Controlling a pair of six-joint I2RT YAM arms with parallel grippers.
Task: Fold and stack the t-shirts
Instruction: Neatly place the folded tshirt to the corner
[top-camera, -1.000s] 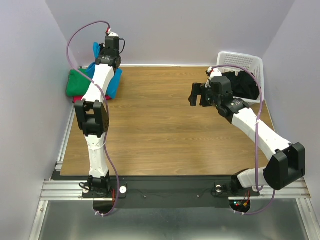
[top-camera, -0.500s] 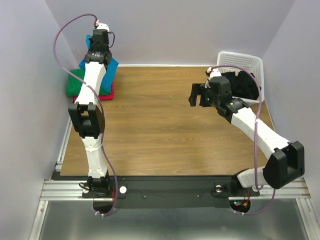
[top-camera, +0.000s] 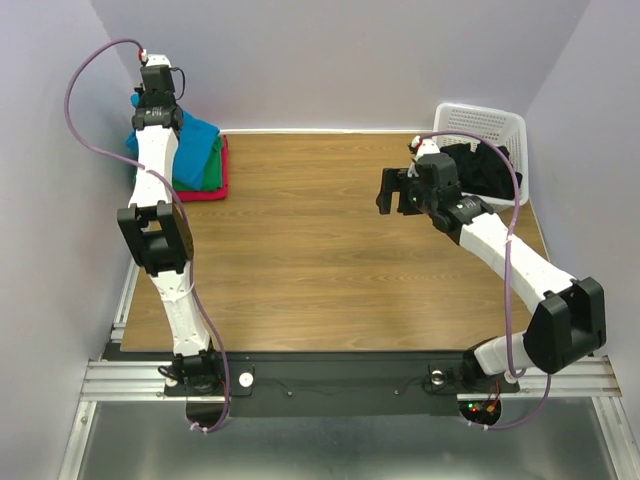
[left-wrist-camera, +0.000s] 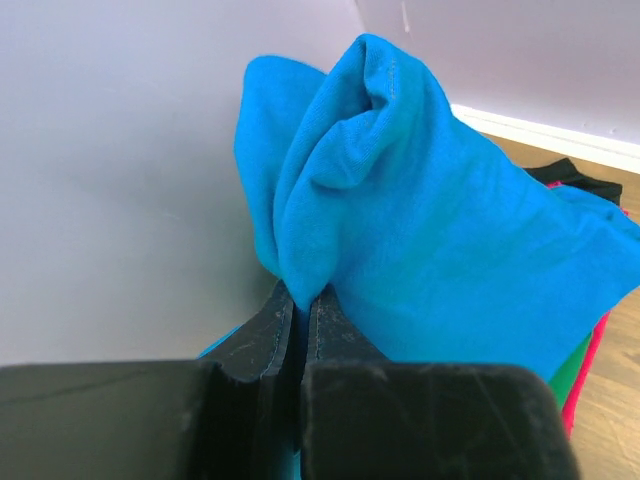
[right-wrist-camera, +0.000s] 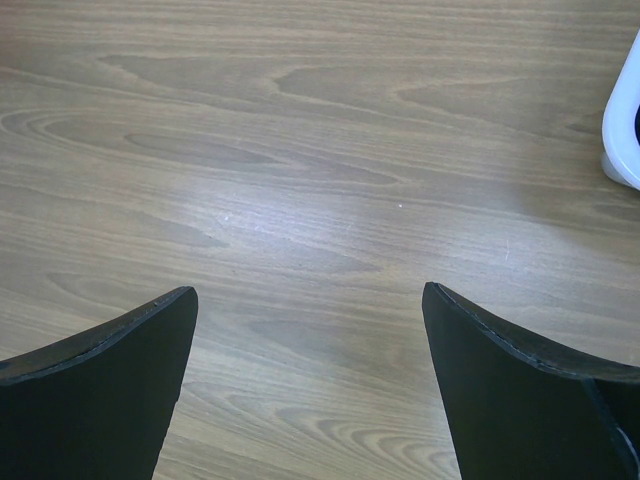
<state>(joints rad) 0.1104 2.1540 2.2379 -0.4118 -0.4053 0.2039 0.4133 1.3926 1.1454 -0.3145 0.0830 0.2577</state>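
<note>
Left end effector (left-wrist-camera: 300, 297) pinches the turquoise t-shirt (left-wrist-camera: 440, 250) bunched at its fingertips; right end effector (right-wrist-camera: 308, 290) spread.

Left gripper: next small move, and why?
Probably lower a little and open. The left gripper is shut on a bunched fold of the blue shirt, held up near the wall, while the rest of it drapes over the green shirt and red shirt. Releasing there should let it settle on the stack.
</note>
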